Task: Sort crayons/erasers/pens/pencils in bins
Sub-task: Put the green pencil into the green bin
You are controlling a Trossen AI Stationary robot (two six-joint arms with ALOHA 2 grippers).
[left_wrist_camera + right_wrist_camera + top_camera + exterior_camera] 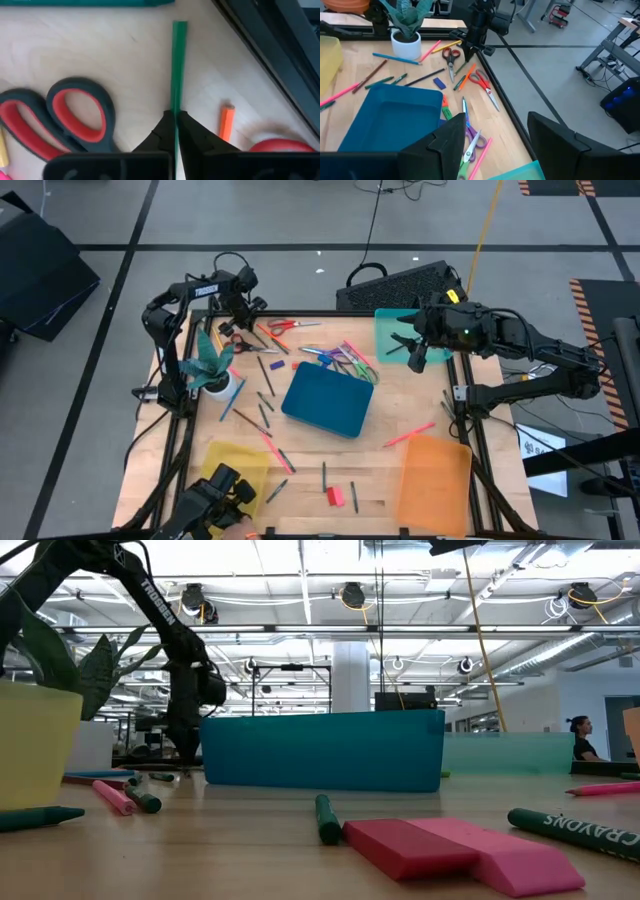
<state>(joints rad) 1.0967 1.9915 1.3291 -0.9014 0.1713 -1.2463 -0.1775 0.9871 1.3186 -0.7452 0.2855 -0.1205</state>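
Observation:
My left gripper stands at the table's far left corner, shut on a thin green pencil. Red-and-black scissors and an orange pencil lie beside it. My right gripper hangs open with nothing between its fingers, over the teal bin at the far right. The dark blue bin sits mid-table, the yellow bin near left, the orange bin near right. A red eraser and a pink eraser lie flat near the front edge. Pens, pencils and crayons are scattered around. My left gripper pinches the green pencil between its two fingertips, on the pencil's thin sides, with most of its length reaching out past them. The fingers come from above, pointing down. Whether the pencil is off the table, I cannot tell.
A green plant in a white pot stands just near of the left arm. More scissors and pens lie along the far edge. A small blue eraser sits left of the dark blue bin. Bare wood shows between the near bins.

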